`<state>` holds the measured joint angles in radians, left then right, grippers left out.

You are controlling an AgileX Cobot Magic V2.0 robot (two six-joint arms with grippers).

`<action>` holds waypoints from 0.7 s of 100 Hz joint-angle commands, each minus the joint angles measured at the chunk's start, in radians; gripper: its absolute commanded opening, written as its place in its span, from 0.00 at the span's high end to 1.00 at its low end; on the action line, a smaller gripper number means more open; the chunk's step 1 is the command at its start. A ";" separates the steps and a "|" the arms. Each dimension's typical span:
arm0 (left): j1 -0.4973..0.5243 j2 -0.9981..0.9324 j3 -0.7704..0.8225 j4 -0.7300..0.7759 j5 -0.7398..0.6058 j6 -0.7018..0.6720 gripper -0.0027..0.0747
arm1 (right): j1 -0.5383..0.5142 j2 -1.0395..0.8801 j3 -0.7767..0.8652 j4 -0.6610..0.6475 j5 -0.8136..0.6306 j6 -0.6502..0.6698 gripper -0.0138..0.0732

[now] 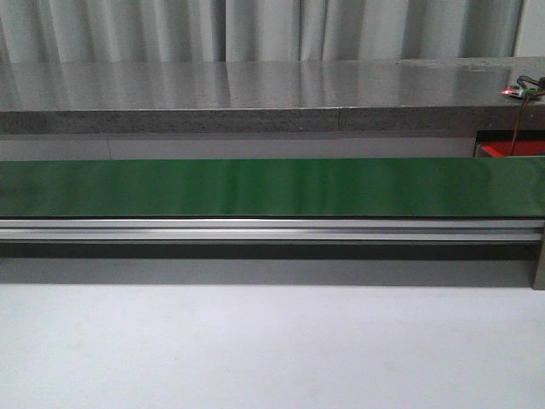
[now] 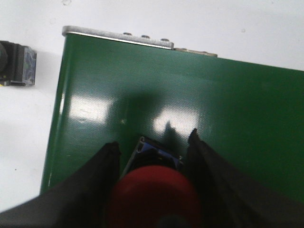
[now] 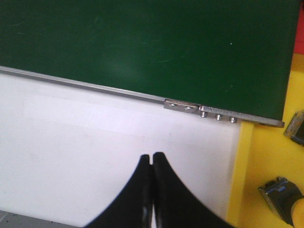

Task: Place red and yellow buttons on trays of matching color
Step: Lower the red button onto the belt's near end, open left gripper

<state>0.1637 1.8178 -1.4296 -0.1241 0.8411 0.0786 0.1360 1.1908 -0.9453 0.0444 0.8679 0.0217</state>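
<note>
Green belt (image 1: 272,187) fills the middle band of the front view, bare along its whole visible length, with the white counter (image 1: 272,349) below it; neither arm shows here, and a sliver of red (image 1: 509,150) at the right edge may be a tray, though I cannot tell.

In the left wrist view, the left pincer (image 2: 154,185) is opening around a red button (image 2: 154,199) at the lower centre, its dark fingers (image 2: 97,185) apart on either side of the button's body over the belt's end. Another button unit (image 2: 18,64) lies on the white surface at the upper left; its colour is hidden.

In the right wrist view, the right pincer (image 3: 152,190) is closed on nothing, tips touching, above the counter. The yellow tray (image 3: 266,161) at the lower right already holds a yellow button (image 3: 285,202), with another unit (image 3: 297,127) at the edge.

So the yellow side looks partly done; the red button seems yet to reach its tray.
</note>
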 commanded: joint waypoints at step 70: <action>0.066 -0.176 -0.200 -0.021 -0.026 0.015 0.35 | -0.002 -0.027 -0.032 -0.001 -0.039 -0.006 0.93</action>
<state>0.1921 1.6969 -1.5946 -0.1487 0.8637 0.0939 0.1360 1.1908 -0.9453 0.0444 0.8679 0.0217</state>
